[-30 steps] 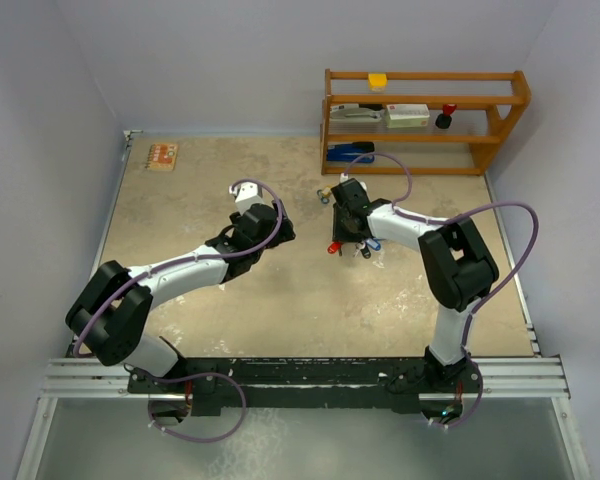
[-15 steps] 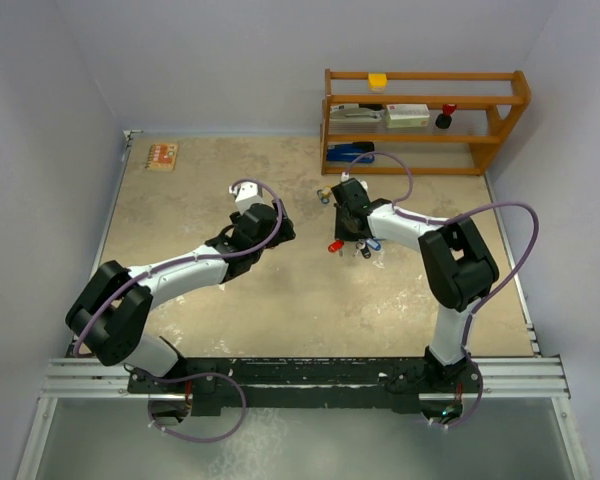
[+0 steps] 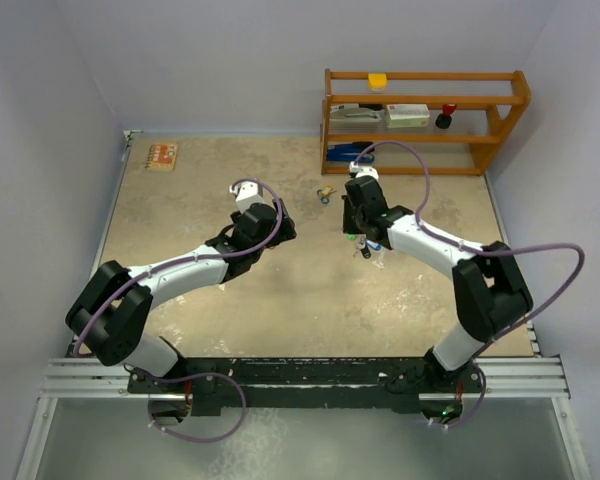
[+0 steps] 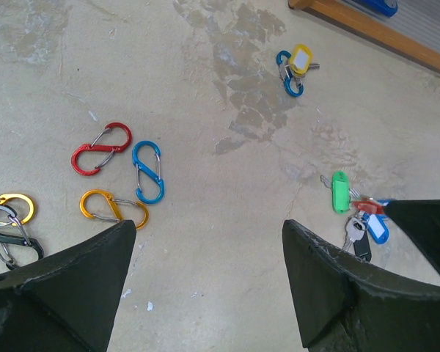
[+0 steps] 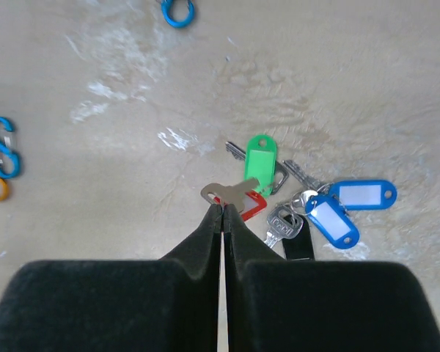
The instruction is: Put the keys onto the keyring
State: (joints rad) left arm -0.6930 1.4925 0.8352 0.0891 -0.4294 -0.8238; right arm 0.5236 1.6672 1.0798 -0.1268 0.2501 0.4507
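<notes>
Pinching fully shut, the right gripper [image 5: 221, 209] met the red-tagged key [image 5: 231, 192] at its tips; a real grip could not be told.
The keys [image 5: 284, 220], thin silver metal with glossy green, red and blue plastic tags, lay just right of the middle of the worktop [image 5: 352, 88], a mottled, scuffed beige slab between pale grey walls [image 3: 230, 60]. The left gripper [image 4: 207, 229] hung spread wide near S-shaped metal clips [image 4: 147, 172]. A wooden shelf [image 3: 425, 100] lined the far edge.

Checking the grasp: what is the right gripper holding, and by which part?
The right gripper pinches the red-tagged key, apparently by the tag's near edge.
</notes>
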